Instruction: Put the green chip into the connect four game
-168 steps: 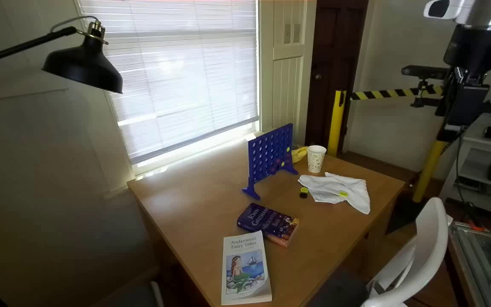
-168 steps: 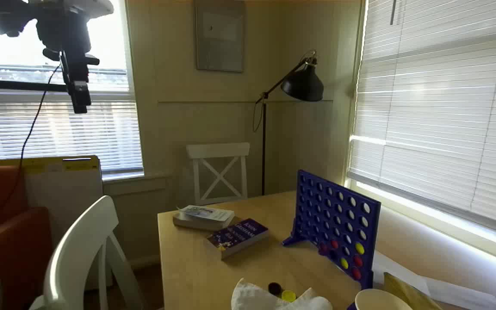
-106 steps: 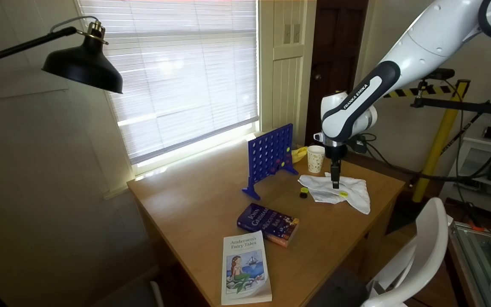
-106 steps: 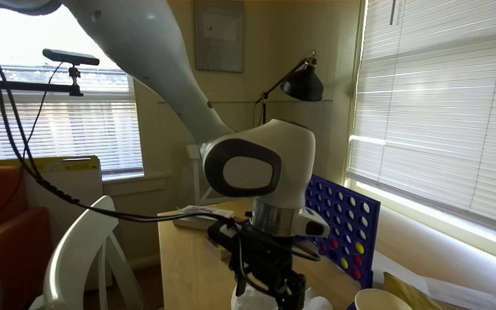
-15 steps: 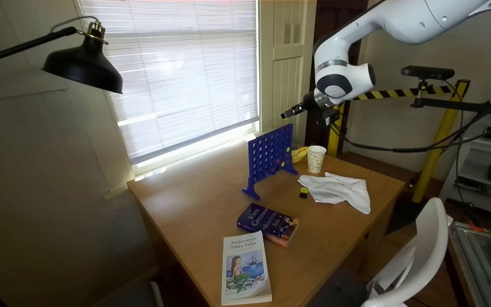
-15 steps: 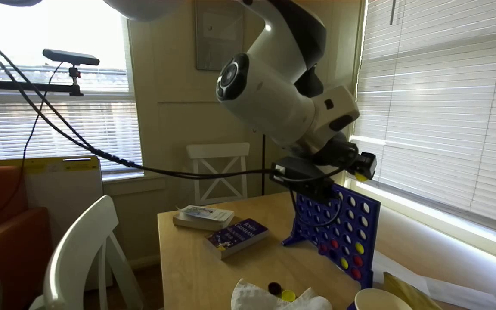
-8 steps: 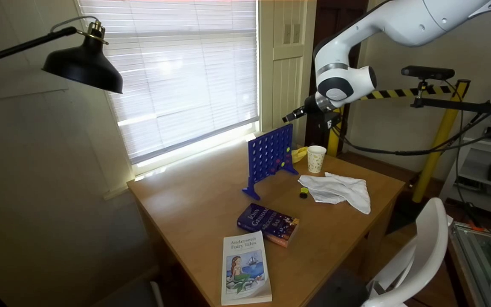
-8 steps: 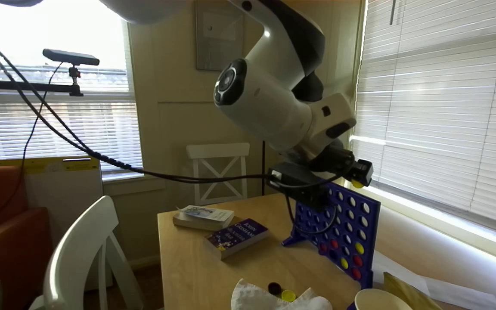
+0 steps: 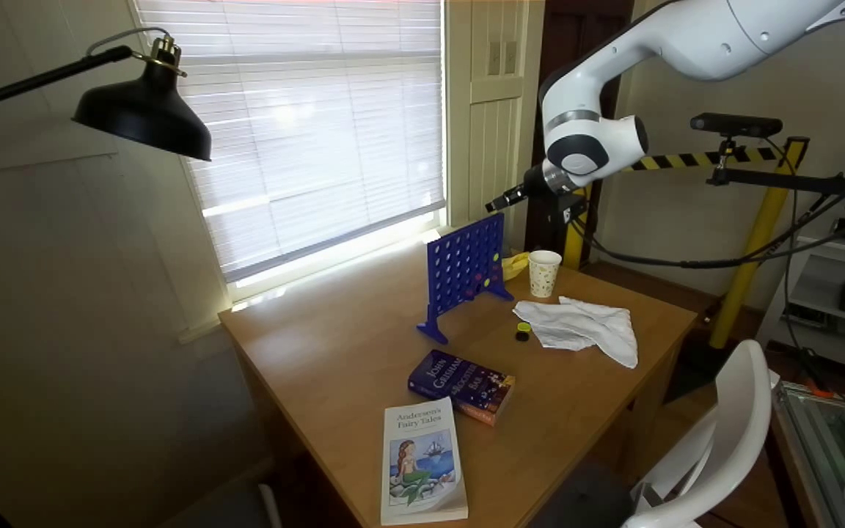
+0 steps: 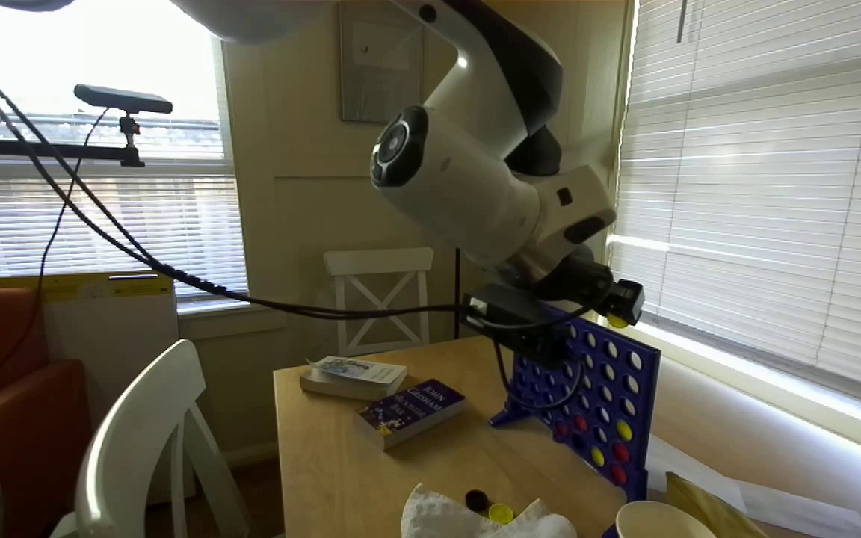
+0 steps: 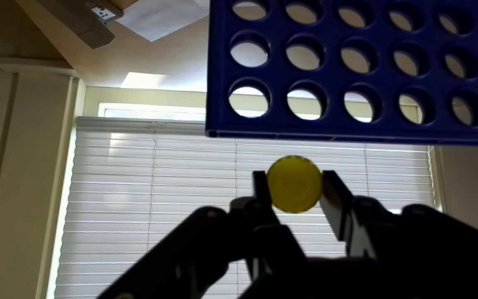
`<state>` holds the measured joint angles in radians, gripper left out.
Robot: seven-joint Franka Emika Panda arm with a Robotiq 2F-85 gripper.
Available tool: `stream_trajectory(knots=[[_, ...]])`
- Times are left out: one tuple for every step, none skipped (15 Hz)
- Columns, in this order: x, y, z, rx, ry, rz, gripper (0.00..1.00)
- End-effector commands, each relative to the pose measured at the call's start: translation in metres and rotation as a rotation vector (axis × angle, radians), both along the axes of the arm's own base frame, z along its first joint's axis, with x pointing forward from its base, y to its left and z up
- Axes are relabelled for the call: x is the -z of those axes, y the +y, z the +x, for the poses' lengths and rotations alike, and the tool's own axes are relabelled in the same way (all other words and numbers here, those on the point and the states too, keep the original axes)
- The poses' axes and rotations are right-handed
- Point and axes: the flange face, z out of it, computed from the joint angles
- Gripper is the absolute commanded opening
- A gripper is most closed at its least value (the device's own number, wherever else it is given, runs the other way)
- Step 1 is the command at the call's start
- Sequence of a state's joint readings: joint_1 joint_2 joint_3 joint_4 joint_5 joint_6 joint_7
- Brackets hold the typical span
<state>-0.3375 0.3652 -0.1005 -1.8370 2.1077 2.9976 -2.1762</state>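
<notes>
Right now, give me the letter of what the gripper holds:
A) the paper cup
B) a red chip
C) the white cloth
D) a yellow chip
D: in the wrist view, the gripper has a yellow chip pinched between its fingers, with a gap to the connect four game.

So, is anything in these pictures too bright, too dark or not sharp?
Wrist view: gripper nearly silhouetted against bright blinds, yellow chip looks slightly soft; in an exterior view, upper windowpane blown out white; in an exterior view, wall below the black lamp dim.
</notes>
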Motion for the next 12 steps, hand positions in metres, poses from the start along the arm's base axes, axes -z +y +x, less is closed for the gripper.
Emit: stream_trajectory(knots=[[0.0049,0.002,-0.005,-0.02,0.013,-0.01,0.11],[0.0058,0.002,-0.0055,-0.021,0.014,-0.009,0.11],[0.0065,0.0021,-0.0059,-0.023,0.013,-0.009,0.11],[0.0075,0.0024,-0.0064,-0.024,0.016,-0.011,0.11],[0.0087,0.0027,-0.0069,-0.028,0.019,-0.013,0.11],[0.0092,0.0029,-0.0073,-0.031,0.018,-0.013,0.11],[0.0083,0.0032,-0.0072,-0.036,0.009,-0.012,0.11],[0.008,0.0035,-0.007,-0.041,0.006,-0.013,0.11],[0.008,0.0041,-0.0065,-0.048,0.002,-0.013,0.11],[0.0078,0.0043,-0.006,-0.053,-0.004,-0.012,0.11],[0.0078,0.0047,-0.0055,-0.057,-0.006,-0.013,0.11],[0.0079,0.0047,-0.005,-0.059,-0.008,-0.013,0.11]])
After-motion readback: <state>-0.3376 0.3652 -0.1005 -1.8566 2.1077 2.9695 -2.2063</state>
